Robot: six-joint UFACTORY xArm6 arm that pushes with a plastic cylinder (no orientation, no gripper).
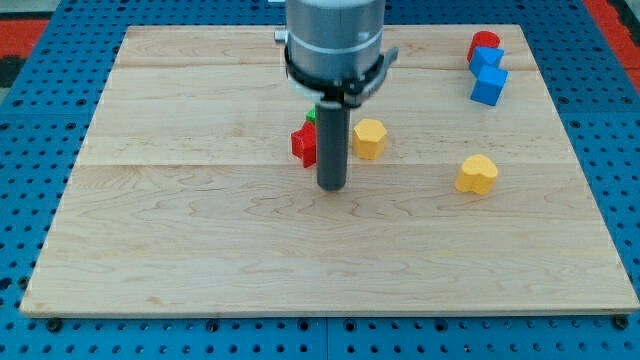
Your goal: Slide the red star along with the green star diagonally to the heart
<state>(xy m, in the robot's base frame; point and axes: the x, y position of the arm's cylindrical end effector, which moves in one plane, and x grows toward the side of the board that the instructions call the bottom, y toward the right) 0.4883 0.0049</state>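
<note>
The red star [302, 144] lies near the board's middle, partly hidden behind my rod. A small bit of the green star [312, 115] shows just above it, mostly hidden by the rod. My tip [331, 187] rests on the board just below and to the right of the red star, close to it. The yellow heart [477, 174] lies to the view's right, well apart from the stars. A yellow hexagon block [369, 138] sits just right of the rod.
A red round block [484, 43] and two blue blocks [487, 60] [489, 86] cluster at the view's top right. The wooden board [200, 250] lies on a blue perforated table.
</note>
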